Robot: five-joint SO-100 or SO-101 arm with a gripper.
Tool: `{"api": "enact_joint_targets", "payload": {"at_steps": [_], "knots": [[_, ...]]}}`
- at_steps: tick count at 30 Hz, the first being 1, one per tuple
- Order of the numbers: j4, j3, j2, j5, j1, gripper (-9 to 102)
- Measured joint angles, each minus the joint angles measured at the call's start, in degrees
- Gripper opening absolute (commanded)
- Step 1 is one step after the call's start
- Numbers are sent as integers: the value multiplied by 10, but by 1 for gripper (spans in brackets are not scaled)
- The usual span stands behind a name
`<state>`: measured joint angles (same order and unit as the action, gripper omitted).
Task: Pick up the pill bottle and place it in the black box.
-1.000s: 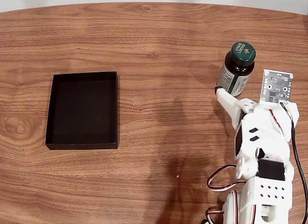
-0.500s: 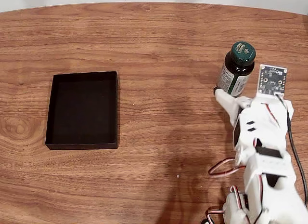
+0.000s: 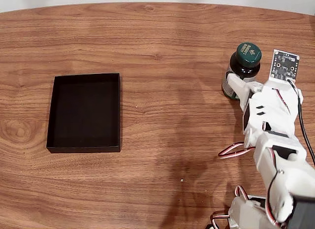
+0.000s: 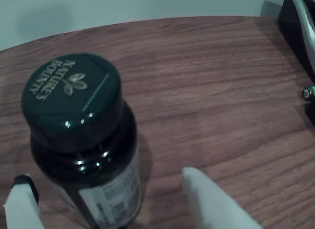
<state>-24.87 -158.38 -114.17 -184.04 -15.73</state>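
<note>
Wrist view: the upright pill bottle (image 4: 81, 140) stands between the parted fingers of the gripper (image 4: 113, 202), unclamped; the black box (image 3: 84, 112) lies well apart leftward.

Hobby desk, apparently — wood-grain table (image 3: 147, 37), pale wall (image 4: 123, 7).

A wooden table (image 3: 162, 37) with strong, wavy brown grain fills the fixed view, a dark knot near its left edge; its far edge curves gently; beyond it runs a pale, plain strip, perhaps a wall, too little shown to tell; soft shadows fall across the tabletop's lower middle.
</note>
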Motion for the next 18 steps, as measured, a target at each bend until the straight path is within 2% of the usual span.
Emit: {"api": "enact_joint_targets", "payload": {"at_steps": [9, 18], "knots": [[-31, 47, 67, 0, 4, 35], [-100, 54, 128, 17, 36, 34]]}}
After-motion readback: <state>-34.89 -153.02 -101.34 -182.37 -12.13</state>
